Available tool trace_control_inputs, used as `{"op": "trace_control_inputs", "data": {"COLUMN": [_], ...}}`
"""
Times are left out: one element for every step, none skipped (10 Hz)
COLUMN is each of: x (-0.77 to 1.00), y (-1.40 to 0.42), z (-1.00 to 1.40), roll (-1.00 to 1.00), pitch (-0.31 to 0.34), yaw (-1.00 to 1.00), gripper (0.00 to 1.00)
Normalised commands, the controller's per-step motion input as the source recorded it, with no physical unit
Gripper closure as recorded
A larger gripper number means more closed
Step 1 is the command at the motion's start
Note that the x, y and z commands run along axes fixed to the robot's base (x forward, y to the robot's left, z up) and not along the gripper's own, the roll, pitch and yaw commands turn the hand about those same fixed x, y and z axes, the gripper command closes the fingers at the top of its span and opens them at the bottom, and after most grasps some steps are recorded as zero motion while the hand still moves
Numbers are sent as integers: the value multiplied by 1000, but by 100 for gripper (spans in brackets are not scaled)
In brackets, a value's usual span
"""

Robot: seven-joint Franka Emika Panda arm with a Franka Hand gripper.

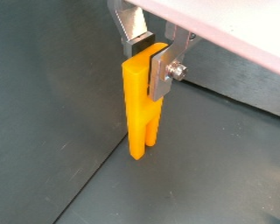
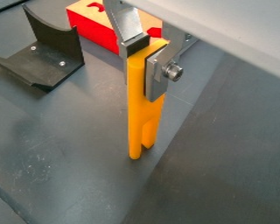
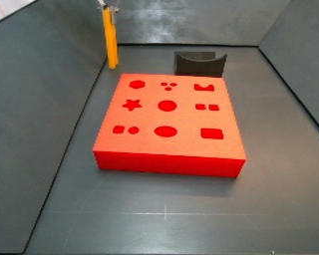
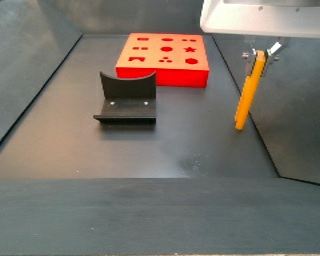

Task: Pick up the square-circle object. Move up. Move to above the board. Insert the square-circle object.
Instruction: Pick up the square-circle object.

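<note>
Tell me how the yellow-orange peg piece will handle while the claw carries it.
The square-circle object looks like stiff plastic, so it probably won't flex. The claw pinches only its top end, leaving the long prongs hanging; a bump could swing it. Its smooth faces may slip between the fingers if pushed hard during insertion.

Colour-wise it's a slim yellow-orange two-pronged peg piece (image 2: 143, 105) pinched by the hand (image 2: 152, 54) with its flat silver fingers (image 2: 161, 72) and dark pads, a big flat red board (image 3: 167, 121) dotted with darker red shaped holes, and a dark grey L-shaped fixture (image 4: 125, 97) on a dull grey floor (image 4: 149, 150).
</note>
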Motion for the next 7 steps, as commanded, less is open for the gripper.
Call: {"op": "trace_control_inputs", "data": {"x": [0, 0, 0, 0, 0, 0, 0], "y": [0, 0, 0, 0, 0, 0, 0], "z": [0, 0, 0, 0, 0, 0, 0], "roll": [0, 0, 0, 0, 0, 0, 0], "pitch": [0, 0, 0, 0, 0, 0, 0], "yaw": [0, 0, 0, 0, 0, 0, 0], "gripper": [100, 100, 100, 100, 100, 100, 100]}}
